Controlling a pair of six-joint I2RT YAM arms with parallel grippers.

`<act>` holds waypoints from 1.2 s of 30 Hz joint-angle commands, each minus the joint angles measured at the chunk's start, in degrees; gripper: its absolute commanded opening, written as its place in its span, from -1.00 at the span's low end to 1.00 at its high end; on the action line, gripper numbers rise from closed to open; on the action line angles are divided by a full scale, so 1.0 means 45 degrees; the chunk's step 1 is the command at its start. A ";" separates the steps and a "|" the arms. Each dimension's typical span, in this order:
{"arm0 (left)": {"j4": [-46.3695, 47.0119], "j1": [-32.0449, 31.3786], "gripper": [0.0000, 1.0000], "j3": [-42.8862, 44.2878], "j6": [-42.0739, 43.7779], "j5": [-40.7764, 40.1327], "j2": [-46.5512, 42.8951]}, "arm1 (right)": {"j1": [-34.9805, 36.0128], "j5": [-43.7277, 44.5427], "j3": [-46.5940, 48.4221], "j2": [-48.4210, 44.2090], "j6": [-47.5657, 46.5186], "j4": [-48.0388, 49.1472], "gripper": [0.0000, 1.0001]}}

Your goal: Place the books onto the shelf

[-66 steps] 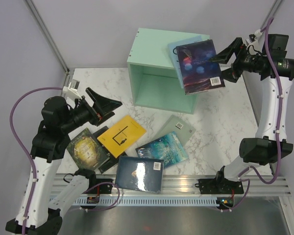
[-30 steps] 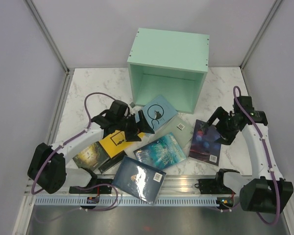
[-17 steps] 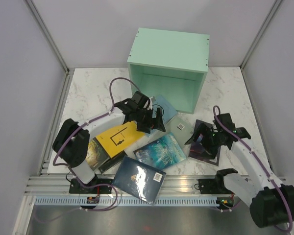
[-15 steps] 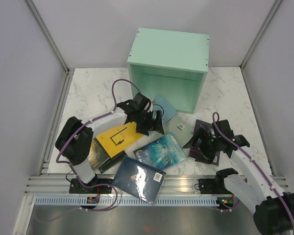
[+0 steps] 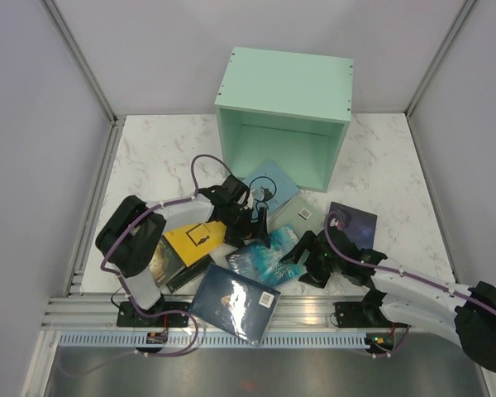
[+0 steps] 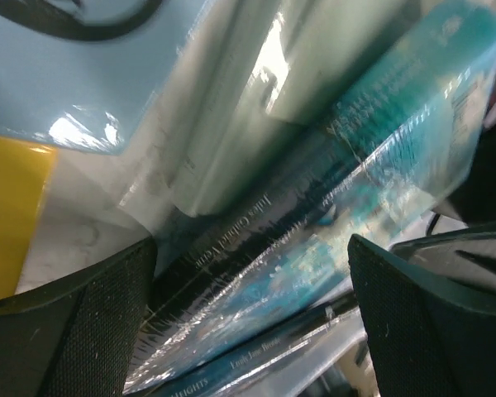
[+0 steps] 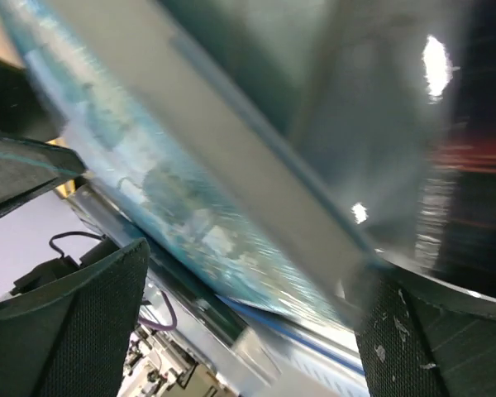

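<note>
The mint-green shelf [image 5: 283, 116] stands open-fronted at the back, with nothing inside it. Several books lie in front of it: light blue with a cat [image 5: 269, 184], pale green [image 5: 302, 213], teal [image 5: 269, 252], navy [image 5: 234, 302], yellow [image 5: 194, 236], gold-brown [image 5: 161, 260] and dark galaxy [image 5: 354, 225]. My left gripper [image 5: 260, 225] is open and low at the teal book's far-left edge. My right gripper [image 5: 308, 256] is open at its right edge. The left wrist view shows the teal book [image 6: 355, 190] between open fingers [image 6: 74, 322]. In the right wrist view, the teal book [image 7: 174, 207] lies ahead of open fingers [image 7: 430, 339].
The books overlap in a loose pile on the marble table [image 5: 157, 157]. A metal rail [image 5: 298, 318] runs along the near edge, just below the navy book. Grey walls close in the left, right and back.
The right gripper has swung left off the galaxy book, down to the teal book's right edge. The left gripper has slid nearer from the cat book to the teal book. Both stay open.
</note>
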 commanded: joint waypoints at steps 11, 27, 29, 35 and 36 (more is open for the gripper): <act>0.4079 -0.0029 0.99 -0.3386 -0.1954 0.3930 -0.1661 | 0.5259 0.8350 -0.0395 -0.1130 0.3645 0.1551 -0.06; 0.6635 -0.0029 1.00 -0.2646 -0.4979 0.5631 -0.4065 | 0.5886 0.8219 0.4195 0.0506 -0.0378 0.2308 -0.62; 0.7047 -0.0029 0.99 -0.2664 -0.5545 0.5669 -0.4026 | 0.5905 0.7399 0.4158 0.1288 -0.0398 0.2636 -0.57; 0.7790 -0.0029 0.99 -0.2528 -0.6368 0.5534 -0.4454 | 0.5614 0.5934 0.4059 0.2363 -0.1041 0.3967 -0.59; 0.7830 -0.0029 0.99 -0.2470 -0.6447 0.5475 -0.4513 | 0.5226 0.5603 0.4292 0.2403 -0.1275 0.3967 -0.68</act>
